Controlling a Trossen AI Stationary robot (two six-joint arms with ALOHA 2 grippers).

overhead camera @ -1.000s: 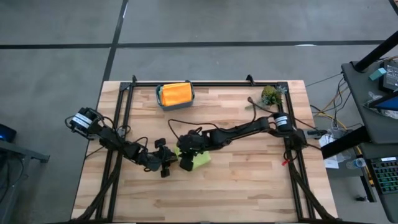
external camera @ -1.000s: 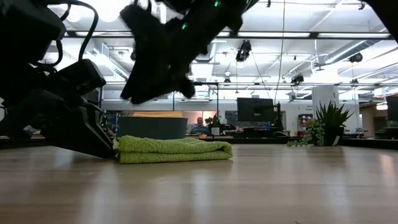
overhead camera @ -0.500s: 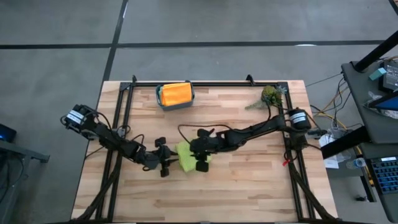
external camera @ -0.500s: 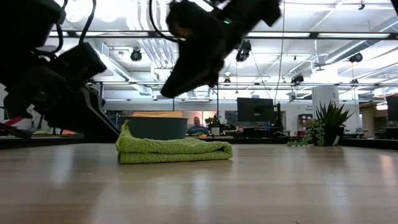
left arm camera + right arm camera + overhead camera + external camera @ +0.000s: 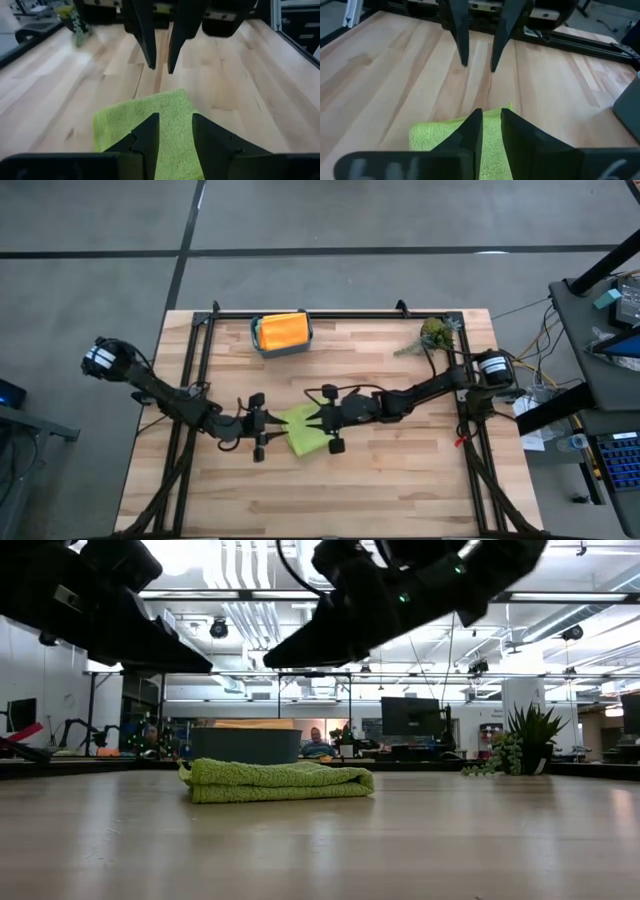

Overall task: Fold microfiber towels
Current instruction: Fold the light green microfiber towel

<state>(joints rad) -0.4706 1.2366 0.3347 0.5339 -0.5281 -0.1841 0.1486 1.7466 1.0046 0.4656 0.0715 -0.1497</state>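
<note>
The left hand (image 5: 262, 428) hovers left of centre, fingers apart and empty. The folded lime towel (image 5: 305, 428) lies mid-frame on the tabletop (image 5: 400, 480). The right hand (image 5: 330, 420), fingers narrowly apart, could snag and unfold it if it dips.

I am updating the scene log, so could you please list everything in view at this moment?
Lime green towel: one, folded, flat on the table's middle, between the two grippers, held by neither.
Orange towel: one, inside the bin.
Teal bin: one, at the table's far edge.
Plant sprig: one, green, far right corner.
Wooden table: one, light wood.
Left gripper: raised just left of the lime towel, fingers apart, empty.
Right gripper: raised over its right part, fingers apart, empty.
</note>
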